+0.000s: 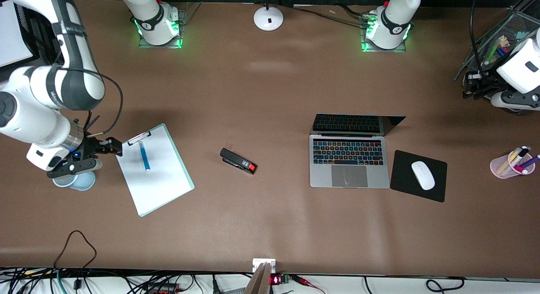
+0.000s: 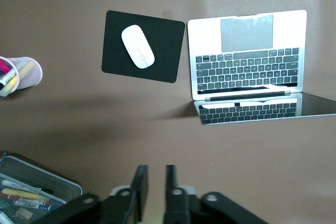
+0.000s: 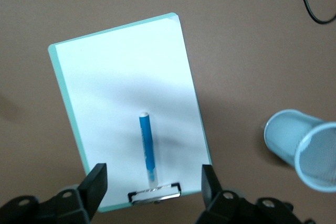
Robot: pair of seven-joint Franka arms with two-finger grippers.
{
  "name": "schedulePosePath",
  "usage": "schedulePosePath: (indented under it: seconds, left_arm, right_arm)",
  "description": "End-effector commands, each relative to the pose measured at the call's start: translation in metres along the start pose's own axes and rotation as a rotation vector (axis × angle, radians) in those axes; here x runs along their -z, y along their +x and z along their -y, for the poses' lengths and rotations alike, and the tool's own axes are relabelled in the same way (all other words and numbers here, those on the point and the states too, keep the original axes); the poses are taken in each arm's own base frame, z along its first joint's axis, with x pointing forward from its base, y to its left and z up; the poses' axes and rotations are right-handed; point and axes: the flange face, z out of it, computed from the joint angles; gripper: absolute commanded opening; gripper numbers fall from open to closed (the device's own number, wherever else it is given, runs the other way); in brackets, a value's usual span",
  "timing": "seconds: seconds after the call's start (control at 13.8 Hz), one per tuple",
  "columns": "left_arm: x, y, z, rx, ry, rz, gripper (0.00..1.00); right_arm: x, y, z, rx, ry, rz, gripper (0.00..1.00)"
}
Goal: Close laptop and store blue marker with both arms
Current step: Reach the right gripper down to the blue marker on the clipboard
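The laptop (image 1: pixel 349 159) (image 2: pixel 247 51) stands open on the table, its screen tipped far back toward the arms' bases. The blue marker (image 1: pixel 144 156) (image 3: pixel 147 150) lies on the white paper of a clipboard (image 1: pixel 156 180) (image 3: pixel 105 87), its pale end by the metal clip. My right gripper (image 1: pixel 110 147) (image 3: pixel 155 174) hangs open over the clip end of the clipboard, holding nothing. My left gripper (image 1: pixel 470 81) (image 2: pixel 156 174) is over bare table beside the wire tray (image 1: pixel 512 30) (image 2: pixel 68 187). Only a narrow gap separates its fingers, and nothing is between them.
A pale blue mesh cup (image 1: pixel 78 181) (image 3: pixel 304 148) stands under the right arm's wrist beside the clipboard. A black stapler (image 1: pixel 238 160) lies between clipboard and laptop. A white mouse (image 1: pixel 422 175) (image 2: pixel 137 46) on a black pad (image 1: pixel 400 184) adjoins the laptop. A pink marker cup (image 1: pixel 500 167) (image 2: pixel 31 74) stands at the left arm's end.
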Motion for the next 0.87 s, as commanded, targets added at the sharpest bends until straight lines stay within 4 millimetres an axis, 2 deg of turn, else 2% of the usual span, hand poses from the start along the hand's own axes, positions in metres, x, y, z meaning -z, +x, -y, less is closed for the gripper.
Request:
schedulePosePath:
  seconds: [0.0,0.22,0.36,0.51,0.65,0.8]
  left_arm:
    - [-0.006,-0.001,-0.021,-0.046,-0.022,0.056,0.0]
    - [-0.026,0.001,-0.069,-0.025,-0.069,0.123,0.0]
    - [-0.04,0.002,-0.103,-0.028,-0.062,0.15,0.0]
    - [-0.053,0.003,-0.109,-0.018,-0.062,0.161,0.0]
    - [-0.06,-0.003,-0.11,-0.017,-0.057,0.177,0.0]
    - [-0.059,-0.007,-0.114,-0.015,-0.093,0.182,0.0]
  right_arm:
    - [-0.021,0.006,-0.005,0.034,0.003,-0.012,0.78]
    - [-0.051,0.01,-0.001,0.079,0.008,0.004,0.73]
    - [-0.079,0.011,0.008,0.14,0.021,0.033,0.69]
    - [-0.103,0.01,0.01,0.152,0.032,0.06,0.62]
    - [-0.124,0.01,0.013,0.158,0.035,0.069,0.59]
    - [-0.132,0.01,0.018,0.165,0.039,0.078,0.51]
